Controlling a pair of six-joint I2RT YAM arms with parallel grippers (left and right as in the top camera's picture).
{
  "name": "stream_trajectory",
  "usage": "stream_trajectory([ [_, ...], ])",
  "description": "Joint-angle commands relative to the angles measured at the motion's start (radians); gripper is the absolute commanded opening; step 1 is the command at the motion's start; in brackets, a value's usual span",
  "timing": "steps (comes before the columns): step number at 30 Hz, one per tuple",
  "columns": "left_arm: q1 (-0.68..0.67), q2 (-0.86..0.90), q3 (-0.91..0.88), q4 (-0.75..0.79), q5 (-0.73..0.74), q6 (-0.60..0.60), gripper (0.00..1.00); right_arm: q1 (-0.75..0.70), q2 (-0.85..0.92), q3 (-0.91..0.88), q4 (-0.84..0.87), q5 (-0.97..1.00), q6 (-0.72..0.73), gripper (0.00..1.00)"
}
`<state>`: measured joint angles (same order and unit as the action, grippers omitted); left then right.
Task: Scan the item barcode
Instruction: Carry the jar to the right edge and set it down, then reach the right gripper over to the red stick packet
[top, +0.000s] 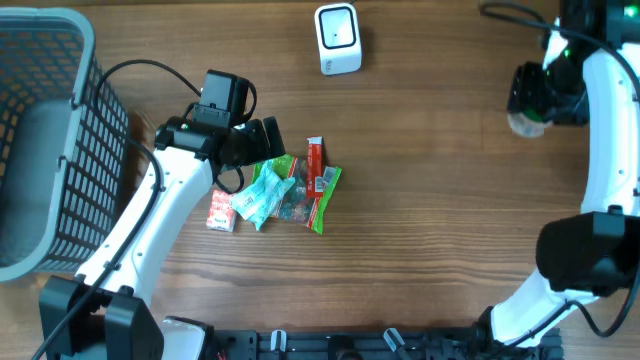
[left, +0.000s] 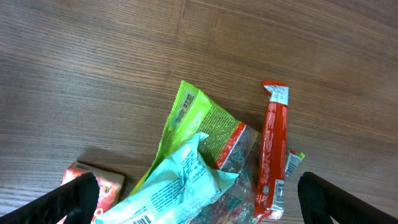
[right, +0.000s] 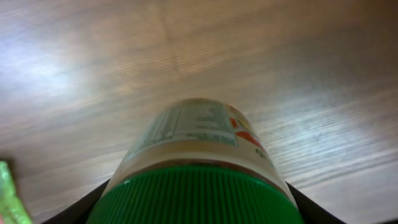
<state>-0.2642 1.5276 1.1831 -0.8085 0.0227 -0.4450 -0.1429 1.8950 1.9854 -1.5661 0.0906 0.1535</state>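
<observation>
One green-lidded jar (right: 196, 140) sits clamped between the jaws of the right gripper (top: 528, 105), its label too blurred to read. Below the wide-spread jaws of the left gripper (left: 196, 202) lie snack packets (left: 205, 124), their print illegible.

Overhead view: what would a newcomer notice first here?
The bright pile of snack packets lies mid-table, with the left gripper wide open directly over it. At the far right, the right gripper clamps a green-lidded jar, which fills the lower middle of its wrist view. The white scanner stands alone near the top centre edge.
</observation>
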Motion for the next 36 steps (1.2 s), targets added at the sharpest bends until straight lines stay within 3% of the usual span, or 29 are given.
stream_trajectory([
  [1, 0.003, -0.003, 0.012, 0.000, -0.013, 0.019, 1.00, -0.056, -0.019, -0.153, 0.109, 0.040, 0.040, 0.22],
  [10, 0.003, -0.003, 0.012, 0.000, -0.013, 0.019, 1.00, -0.119, -0.019, -0.596, 0.592, 0.038, 0.058, 0.22],
  [11, 0.003, -0.003, 0.012, 0.000, -0.013, 0.019, 1.00, -0.127, -0.019, -0.624, 0.627, 0.032, 0.057, 0.25],
  [13, 0.003, -0.003, 0.012, 0.000, -0.013, 0.019, 1.00, -0.135, -0.017, -0.674, 0.690, 0.028, 0.058, 0.39],
  [14, 0.003, -0.003, 0.012, 0.000, -0.013, 0.019, 1.00, -0.137, -0.017, -0.689, 0.711, 0.029, 0.058, 0.57],
  [15, 0.003, -0.003, 0.012, 0.000, -0.013, 0.019, 1.00, -0.137, -0.017, -0.703, 0.731, 0.029, 0.058, 0.82],
  [16, 0.003, -0.003, 0.012, 0.000, -0.013, 0.019, 1.00, -0.137, -0.017, -0.706, 0.736, 0.027, 0.058, 0.99],
  [20, 0.003, -0.003, 0.012, 0.000, -0.013, 0.019, 1.00, -0.137, -0.020, -0.673, 0.698, 0.017, 0.048, 1.00],
  [26, 0.003, -0.003, 0.012, 0.000, -0.013, 0.019, 1.00, -0.135, -0.026, -0.396, 0.451, -0.045, 0.038, 1.00],
  [30, 0.003, -0.003, 0.012, 0.000, -0.013, 0.019, 1.00, -0.133, -0.028, -0.199, 0.303, -0.309, 0.026, 1.00],
  [33, 0.003, -0.003, 0.012, 0.000, -0.013, 0.019, 1.00, -0.119, -0.031, -0.184, 0.307, -0.602, 0.026, 1.00],
  [36, 0.003, -0.003, 0.012, 0.000, -0.013, 0.019, 1.00, -0.079, -0.029, -0.224, 0.313, -0.729, 0.027, 1.00],
])
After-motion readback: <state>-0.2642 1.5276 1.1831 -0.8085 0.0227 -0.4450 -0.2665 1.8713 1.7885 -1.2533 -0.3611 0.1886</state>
